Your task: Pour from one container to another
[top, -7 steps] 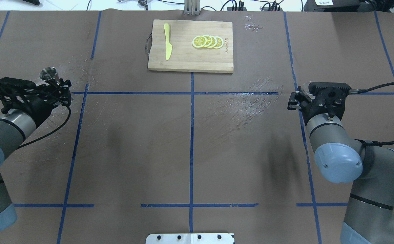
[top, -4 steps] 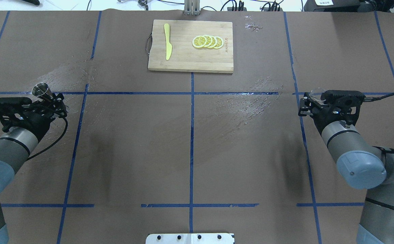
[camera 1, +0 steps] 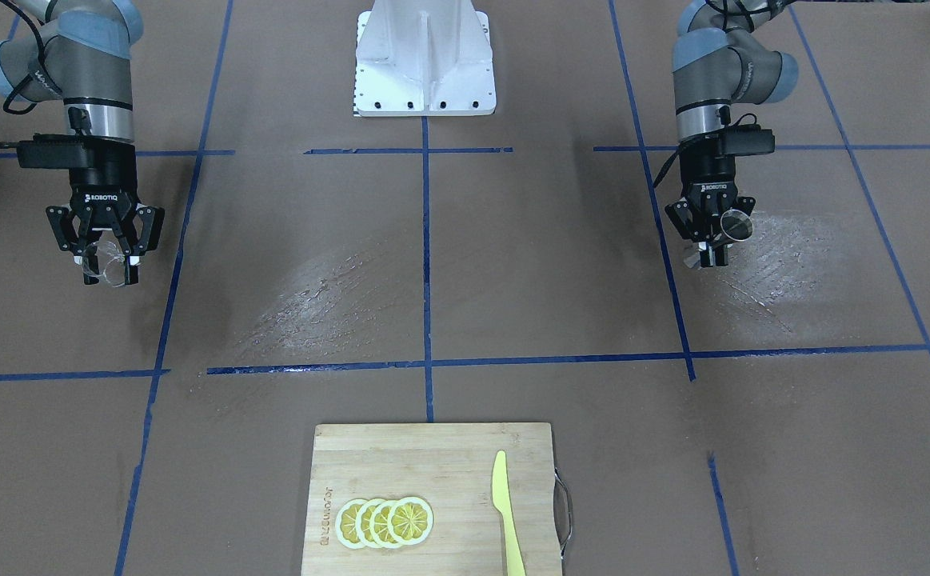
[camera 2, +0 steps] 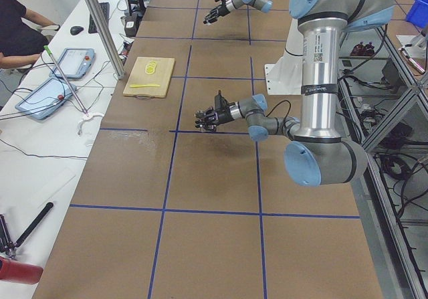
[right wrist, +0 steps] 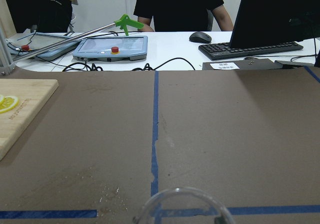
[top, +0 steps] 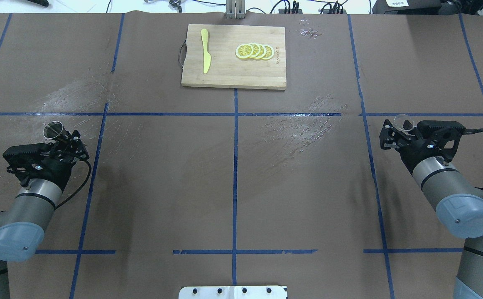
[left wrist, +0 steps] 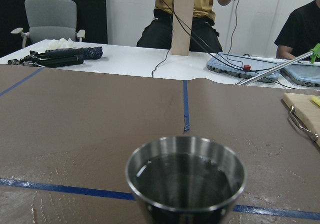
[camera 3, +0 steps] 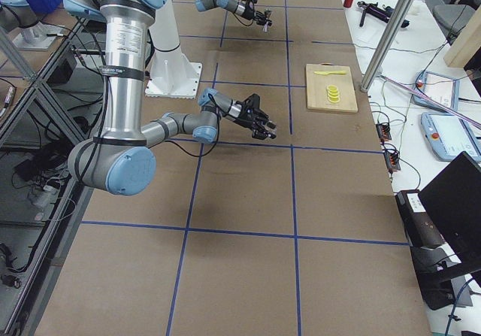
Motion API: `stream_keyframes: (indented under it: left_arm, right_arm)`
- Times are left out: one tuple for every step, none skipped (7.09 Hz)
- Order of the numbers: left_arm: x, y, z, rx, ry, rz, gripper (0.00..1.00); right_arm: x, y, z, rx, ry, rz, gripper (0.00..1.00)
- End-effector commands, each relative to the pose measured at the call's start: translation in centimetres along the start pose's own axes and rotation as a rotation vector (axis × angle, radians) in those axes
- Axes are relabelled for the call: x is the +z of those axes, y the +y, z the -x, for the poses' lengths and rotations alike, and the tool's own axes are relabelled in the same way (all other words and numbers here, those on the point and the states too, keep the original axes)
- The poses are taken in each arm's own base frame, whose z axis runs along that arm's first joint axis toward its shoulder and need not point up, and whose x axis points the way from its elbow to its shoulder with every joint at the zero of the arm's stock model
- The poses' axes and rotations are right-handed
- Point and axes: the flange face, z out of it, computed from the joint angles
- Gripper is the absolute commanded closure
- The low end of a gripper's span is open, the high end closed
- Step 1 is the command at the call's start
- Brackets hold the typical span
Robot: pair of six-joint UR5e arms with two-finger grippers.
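Observation:
The steel hourglass jigger (top: 53, 129) stands upright in my left gripper (top: 66, 139), which is shut on its waist, at the table's left side. In the left wrist view the jigger (left wrist: 186, 180) shows dark liquid in its upper cup. The small clear glass cup (top: 403, 122) is gripped by my right gripper (top: 395, 132) at the table's right side. Only the rim of the glass cup (right wrist: 182, 206) shows at the bottom of the right wrist view. From the front, the jigger (camera 1: 736, 226) and left gripper (camera 1: 709, 240) are on the right, the glass cup (camera 1: 109, 270) and right gripper (camera 1: 105, 254) on the left.
A wooden cutting board (top: 224, 72) lies at the far middle with lemon slices (top: 254, 51) and a yellow knife (top: 205, 52). Wet streaks (top: 303, 128) mark the brown paper near the centre and far left. The robot's white base plate (top: 233, 292) sits at the near edge.
Both arms have drawn back toward the robot with their containers still held. The right gripper has also shifted outward to the right, and the glass now shows above it.

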Motion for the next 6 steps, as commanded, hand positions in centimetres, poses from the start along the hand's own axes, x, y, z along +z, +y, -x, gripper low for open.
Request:
stream_keyframes:
  left_arm:
    - [0.6, 2.2, 1.4, 0.047, -0.036, -0.032, 1.00]
    - [0.6, 2.4, 1.4, 0.050, -0.036, -0.030, 1.00]
    - [0.7, 2.8, 1.6, 0.059, -0.039, -0.027, 1.00]
    - [0.7, 2.9, 1.5, 0.060, -0.038, -0.026, 1.00]
    - [0.7, 2.9, 1.0, 0.053, -0.032, -0.026, 1.00]
    - [0.6, 2.9, 0.7, 0.048, -0.027, -0.024, 1.00]
  right_arm:
    - [0.0, 0.1, 0.0, 0.004, 0.002, -0.009, 1.00]
    - [0.0, 0.1, -0.1, 0.010, 0.005, -0.013, 1.00]
    - [0.0, 0.3, -0.1, 0.018, 0.006, -0.015, 1.00]
    - [0.1, 0.5, -0.1, 0.015, 0.008, -0.018, 1.00]
    - [0.3, 1.0, -0.2, 0.005, 0.016, -0.026, 1.00]
    - [0.3, 1.4, -0.2, -0.005, 0.022, -0.039, 1.00]
